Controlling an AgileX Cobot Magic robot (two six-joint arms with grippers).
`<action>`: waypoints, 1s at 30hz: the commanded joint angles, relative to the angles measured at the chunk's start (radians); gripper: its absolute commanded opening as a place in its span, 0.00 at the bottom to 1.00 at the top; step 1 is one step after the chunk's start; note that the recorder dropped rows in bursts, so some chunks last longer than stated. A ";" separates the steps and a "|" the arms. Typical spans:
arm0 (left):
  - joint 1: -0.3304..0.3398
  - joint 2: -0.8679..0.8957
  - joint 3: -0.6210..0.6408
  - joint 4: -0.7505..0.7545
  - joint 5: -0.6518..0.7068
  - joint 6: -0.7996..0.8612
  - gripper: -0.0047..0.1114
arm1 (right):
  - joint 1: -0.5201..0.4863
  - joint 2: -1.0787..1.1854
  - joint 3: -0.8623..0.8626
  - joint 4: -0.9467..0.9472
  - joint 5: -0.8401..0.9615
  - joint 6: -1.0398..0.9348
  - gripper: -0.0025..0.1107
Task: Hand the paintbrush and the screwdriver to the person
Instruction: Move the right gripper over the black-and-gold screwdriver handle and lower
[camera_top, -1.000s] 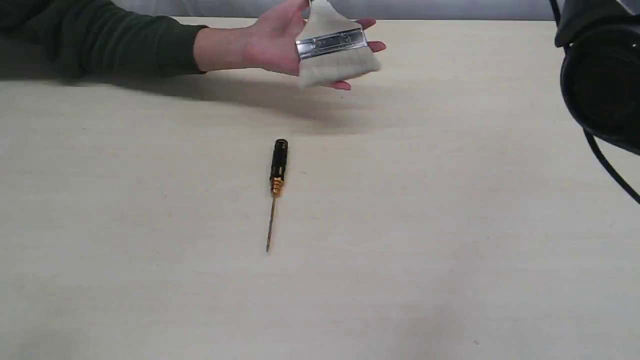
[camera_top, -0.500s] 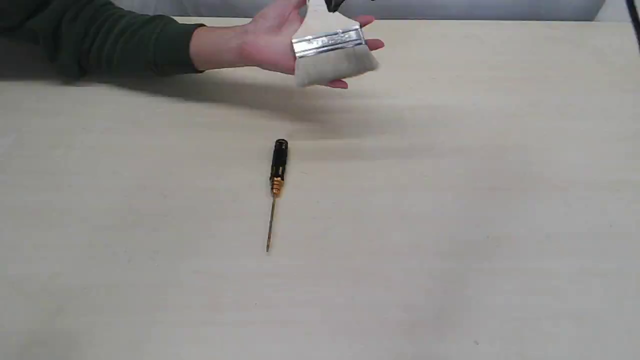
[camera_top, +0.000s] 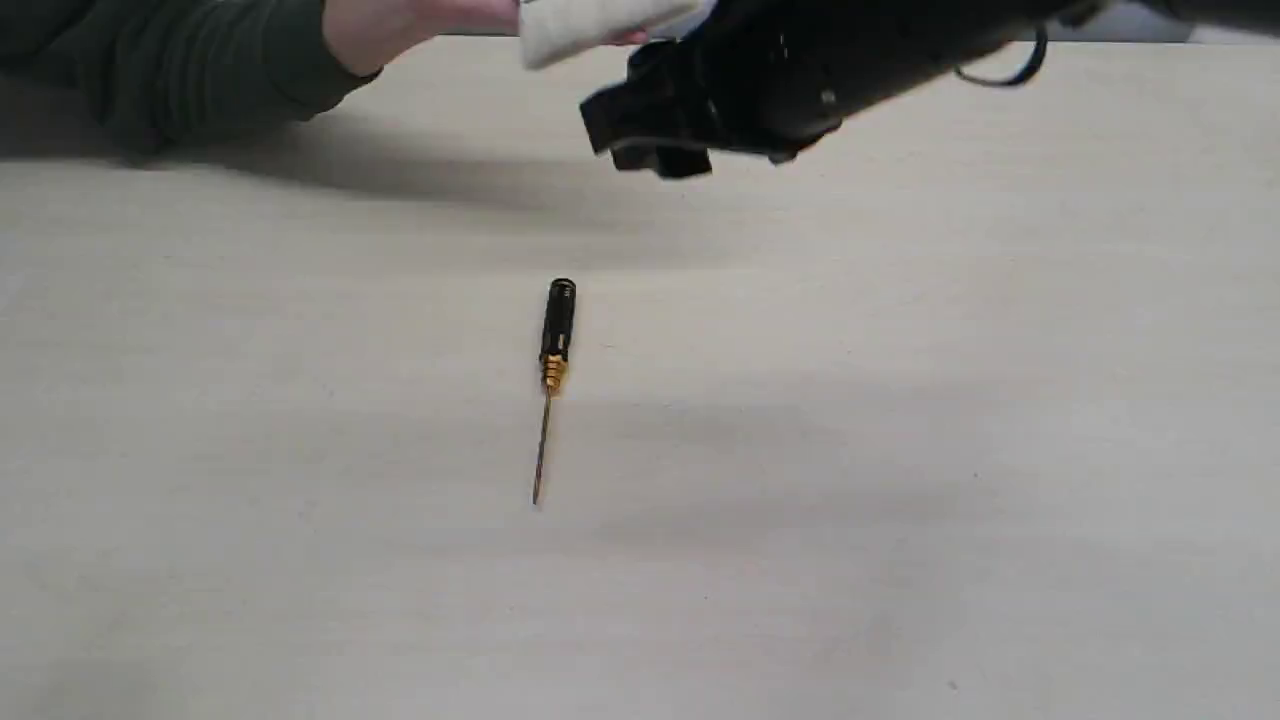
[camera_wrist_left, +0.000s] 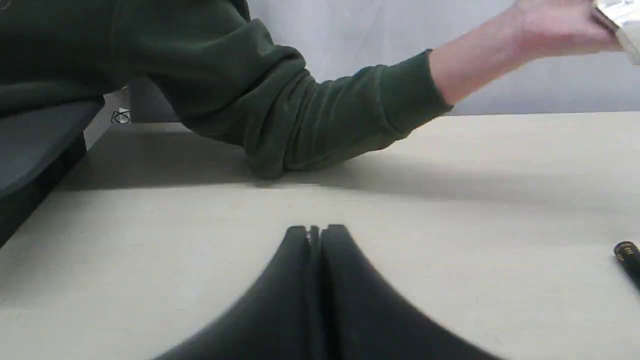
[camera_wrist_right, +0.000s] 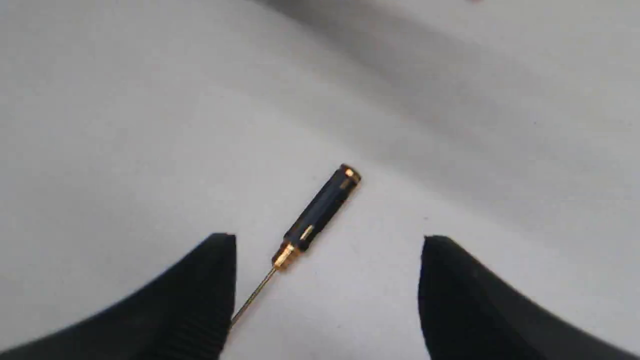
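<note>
The right hand (camera_wrist_right: 327, 240) hangs wide open and empty over the tabletop (camera_top: 900, 450), apart from the screwdriver (camera_wrist_right: 320, 210) that lies flat there, the left hand (camera_wrist_left: 314, 229) is closed on nothing, and the person (camera_top: 200, 60) holds the paintbrush (camera_top: 590, 20).

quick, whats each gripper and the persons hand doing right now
left gripper: shut, empty.
right gripper: open, empty; the screwdriver lies ungripped.
person's hand: holding the paintbrush.
</note>
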 joint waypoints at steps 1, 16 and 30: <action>-0.007 -0.002 0.002 0.000 -0.012 -0.002 0.04 | 0.049 -0.063 0.139 0.004 -0.127 0.009 0.51; -0.007 -0.002 0.002 -0.002 -0.012 -0.002 0.04 | 0.085 0.035 0.229 0.044 -0.281 0.031 0.51; -0.007 -0.002 0.002 -0.005 -0.010 -0.002 0.04 | 0.085 0.320 -0.044 0.057 -0.139 0.067 0.51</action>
